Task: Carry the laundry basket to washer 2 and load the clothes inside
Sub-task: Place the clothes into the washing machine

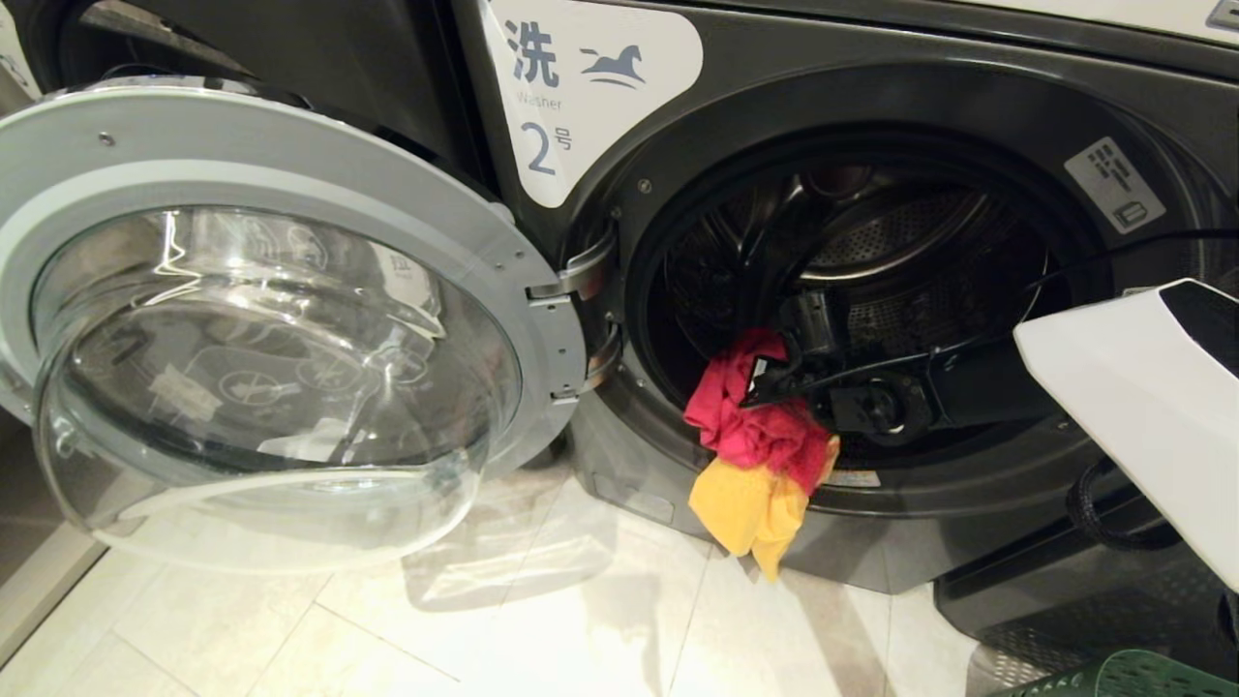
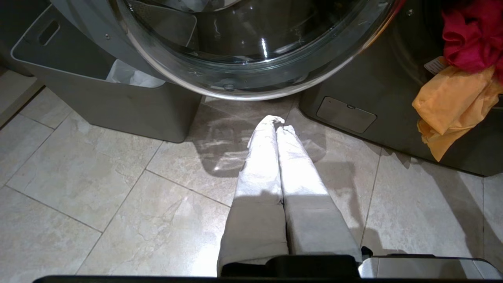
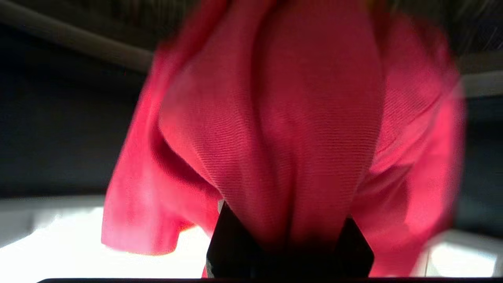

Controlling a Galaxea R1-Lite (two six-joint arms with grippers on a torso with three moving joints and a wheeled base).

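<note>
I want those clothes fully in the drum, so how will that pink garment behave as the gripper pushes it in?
Probably floppy: the pink garment bunches and folds around the right gripper, which is shut on it. It will likely trail, since it droops over the rim of washer 2 with the yellow cloth hanging below. It looks light.

Clothes (image 1: 760,445) hanging over washer 2 (image 1: 871,319) opening lip; door (image 1: 261,319) swung left; laundry basket (image 1: 1133,676) right, before washer.
</note>
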